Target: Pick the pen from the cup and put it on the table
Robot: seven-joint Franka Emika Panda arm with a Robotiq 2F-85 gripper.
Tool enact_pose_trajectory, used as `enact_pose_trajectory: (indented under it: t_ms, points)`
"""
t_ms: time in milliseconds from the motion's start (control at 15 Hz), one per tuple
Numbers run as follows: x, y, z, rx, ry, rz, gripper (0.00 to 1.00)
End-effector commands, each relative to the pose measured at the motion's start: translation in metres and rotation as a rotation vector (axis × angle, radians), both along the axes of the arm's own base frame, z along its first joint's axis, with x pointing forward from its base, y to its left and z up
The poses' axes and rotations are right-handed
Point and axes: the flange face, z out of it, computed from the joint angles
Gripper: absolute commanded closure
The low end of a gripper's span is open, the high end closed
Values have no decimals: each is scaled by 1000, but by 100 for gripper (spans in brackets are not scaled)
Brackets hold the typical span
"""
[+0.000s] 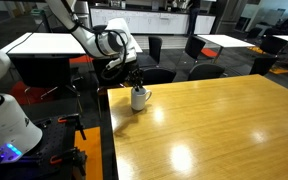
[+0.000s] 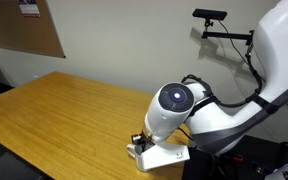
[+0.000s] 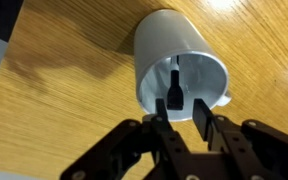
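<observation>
The grasp is in hand: the gripper (image 3: pixel 185 108) is held unclenched over the white mug (image 3: pixel 162 45) on the tabletop (image 3: pixel 54 60), the dark pen (image 3: pixel 174 74) standing inside. Closure on it, then a straight lift, is needed.

White cup (image 1: pixel 140 99) beneath hand (image 1: pixel 135 81), on table (image 1: pixel 214 130)

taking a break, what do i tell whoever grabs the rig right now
Gripper: jaws open, holding nothing, poised at the mouth of the cup.
Pen: inside the cup, just ahead of the jaws, not gripped.
Cup: upright on the table, near a corner on the robot's side.
Done: approach lined up over the cup.
Left: close on the pen, lift it out, lay it on the table.
</observation>
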Motion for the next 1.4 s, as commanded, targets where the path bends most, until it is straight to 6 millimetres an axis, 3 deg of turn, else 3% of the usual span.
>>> enact_pose_trajectory:
  t_ms: [0, 267, 533, 1333]
  points:
    - [13, -4, -2, -14, 9, 32, 65]
    - [16, 0, -9, -20, 22, 55, 55]
    - [14, 7, -13, -18, 27, 67, 52]
    - [14, 2, -26, -25, 51, 56, 50]
